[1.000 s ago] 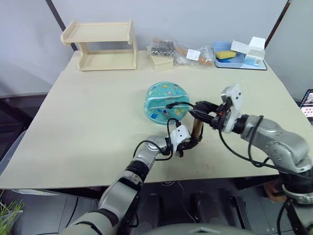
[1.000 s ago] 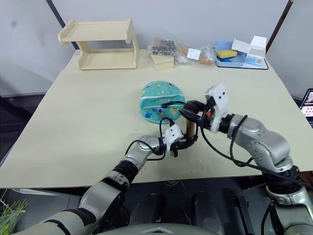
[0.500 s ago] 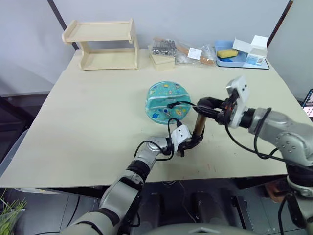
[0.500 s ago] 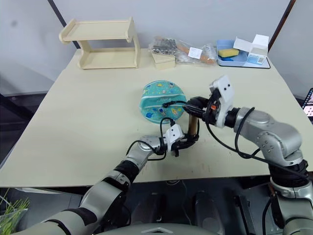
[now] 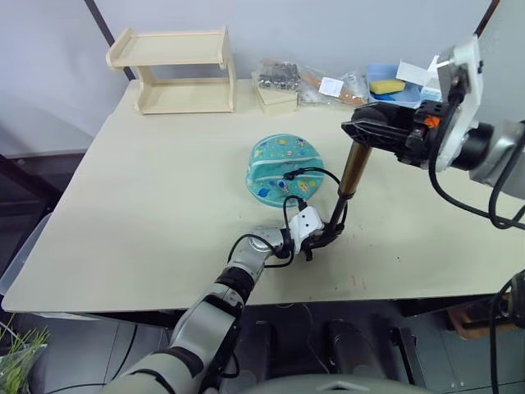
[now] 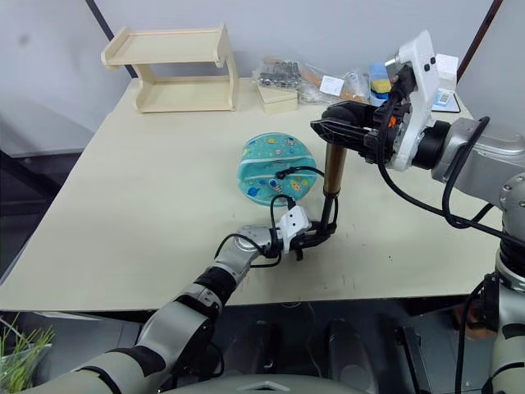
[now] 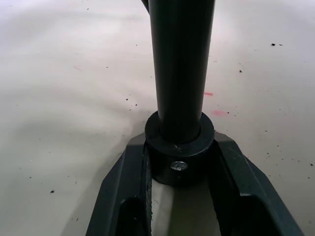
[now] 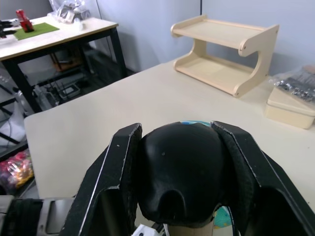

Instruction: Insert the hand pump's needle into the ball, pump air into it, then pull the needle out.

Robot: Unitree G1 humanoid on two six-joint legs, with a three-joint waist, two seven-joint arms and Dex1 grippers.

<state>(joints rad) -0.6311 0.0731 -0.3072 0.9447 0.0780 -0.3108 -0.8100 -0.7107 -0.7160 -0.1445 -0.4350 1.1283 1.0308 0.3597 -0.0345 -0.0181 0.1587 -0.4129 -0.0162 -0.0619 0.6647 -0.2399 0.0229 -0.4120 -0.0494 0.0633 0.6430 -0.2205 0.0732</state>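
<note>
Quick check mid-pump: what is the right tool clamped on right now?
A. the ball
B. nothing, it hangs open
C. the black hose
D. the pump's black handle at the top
D: the right tool is shut on the hand pump's black handle, raised above the gold barrel, while the left tool clamps the base on the table.

This looks like a robotics lab or test room. Beyond the right claw (image 8: 179,184), a plain pale beige worktable (image 5: 148,205) stands against bare grey-white walls (image 5: 312,29). Along the table's far edge, well past the claw, sit props: a small light wooden two-tier shelf (image 5: 171,70), clear plastic bags of small parts (image 5: 283,76), and a blue tray holding a yellow sponge (image 5: 384,89). Off to one side of the claw stands a second black-legged bench (image 8: 59,39) with a green mat, and cluttered gear lies on the floor beneath it.
</note>
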